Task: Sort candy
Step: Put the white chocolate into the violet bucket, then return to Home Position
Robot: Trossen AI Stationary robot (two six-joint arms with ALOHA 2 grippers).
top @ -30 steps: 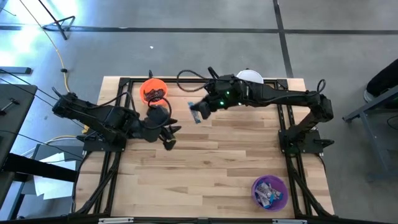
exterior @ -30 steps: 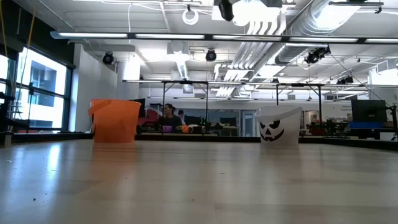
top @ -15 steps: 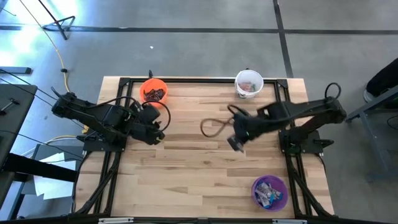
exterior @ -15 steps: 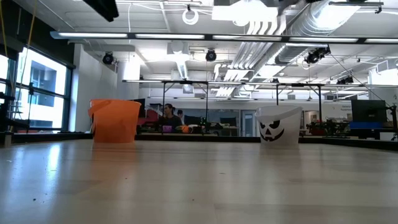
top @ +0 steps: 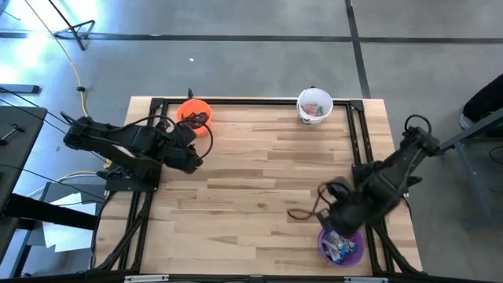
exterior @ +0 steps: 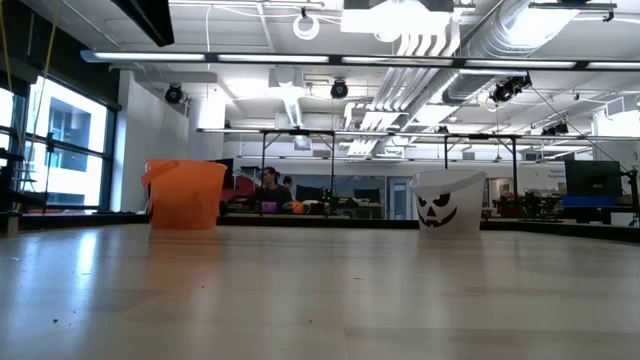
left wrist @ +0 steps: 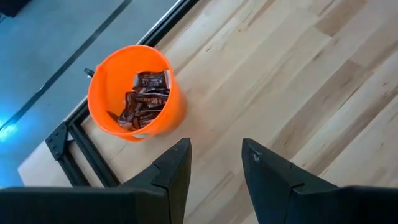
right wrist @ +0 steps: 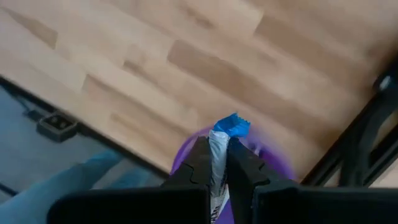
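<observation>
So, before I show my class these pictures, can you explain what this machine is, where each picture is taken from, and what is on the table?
It is a robot with two dark arms at a wooden table. One picture looks down from above, one looks level across the table, and two come from cameras on the wrists. Three cups stand there: an orange cup of dark candy, a white cup and a purple cup. The right gripper, above the purple cup, pinches a blue candy. The left gripper is open and empty near the orange cup.
</observation>
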